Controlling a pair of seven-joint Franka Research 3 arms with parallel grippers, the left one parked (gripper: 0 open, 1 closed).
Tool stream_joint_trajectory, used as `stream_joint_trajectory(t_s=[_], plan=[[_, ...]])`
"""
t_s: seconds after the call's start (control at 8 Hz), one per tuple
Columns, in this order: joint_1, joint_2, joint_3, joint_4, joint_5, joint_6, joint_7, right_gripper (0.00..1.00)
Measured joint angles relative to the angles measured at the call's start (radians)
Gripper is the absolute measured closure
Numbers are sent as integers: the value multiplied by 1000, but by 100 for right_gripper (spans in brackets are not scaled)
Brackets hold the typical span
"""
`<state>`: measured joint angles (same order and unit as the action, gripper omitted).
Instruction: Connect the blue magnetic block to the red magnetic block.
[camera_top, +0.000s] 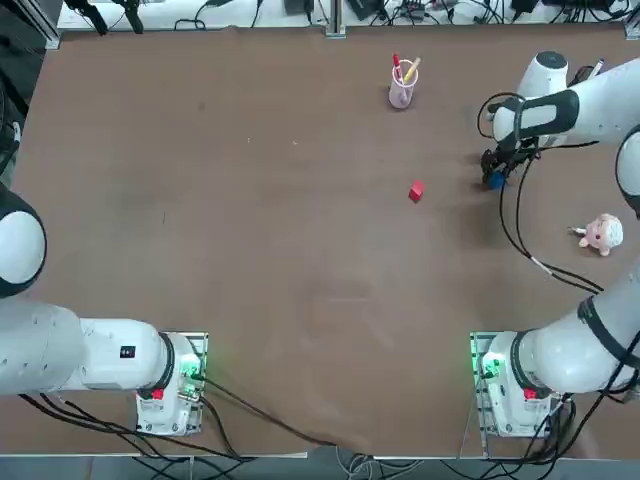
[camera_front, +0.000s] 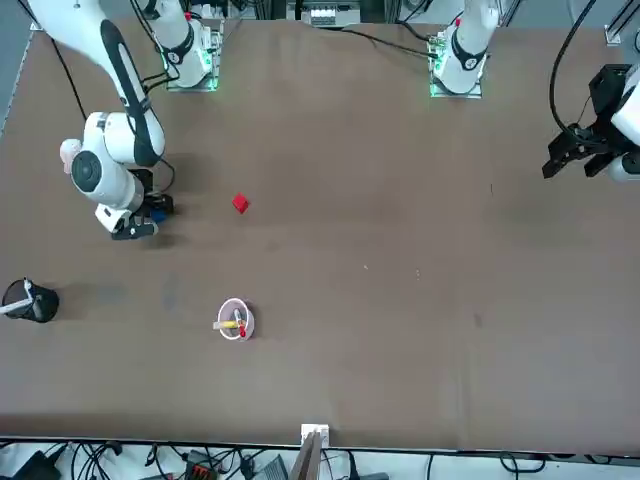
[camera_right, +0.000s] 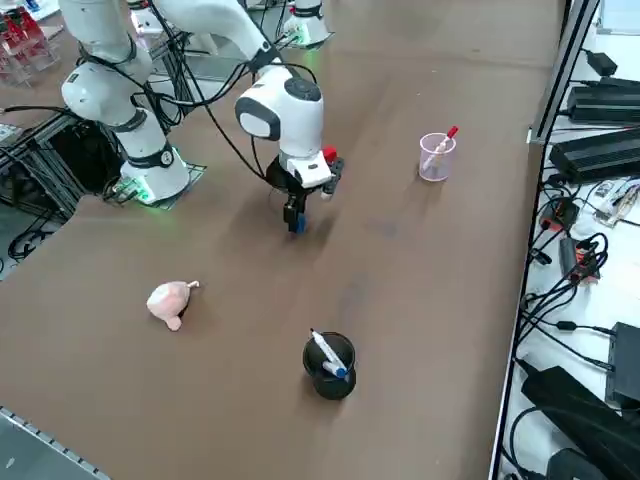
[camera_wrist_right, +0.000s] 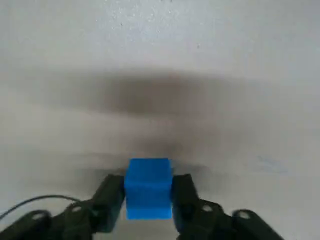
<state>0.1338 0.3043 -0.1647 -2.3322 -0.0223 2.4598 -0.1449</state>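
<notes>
No readable labels or writing on anything you can see here. Largest first: the brown tabletop (camera_top: 250, 250). Your right gripper (camera_wrist_right: 148, 200) sits low over it, its two black fingers (camera_wrist_right: 111, 196) pressed against opposite sides of the tiny bright blue magnetic cube (camera_wrist_right: 148, 187), which is held between the fingertips. Well apart from the fingers lie the pink plush toy (camera_top: 601, 234) and the black pen holder (camera_right: 329, 364). The clear plastic cup with pens (camera_top: 402, 88) stands farther off. Nearest the fingers, with bare table between, rests the tiny bright red magnetic cube (camera_top: 416, 191).
</notes>
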Motion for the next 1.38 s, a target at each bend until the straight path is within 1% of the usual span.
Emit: stream_joint_trajectory(t_s=[0.12,0.38,0.75,1.12,1.25,1.38], plan=[[0,-2,0,2,0,1,0,53],[0,-1,0,14,0,5,0,53],[-1,11,0,69,0,5,0,53],[-1,72,0,116,1,6,1,53],[-1,81,-1,133,1,-2,1,52],[-2,91,-1,141,1,1,1,37]])
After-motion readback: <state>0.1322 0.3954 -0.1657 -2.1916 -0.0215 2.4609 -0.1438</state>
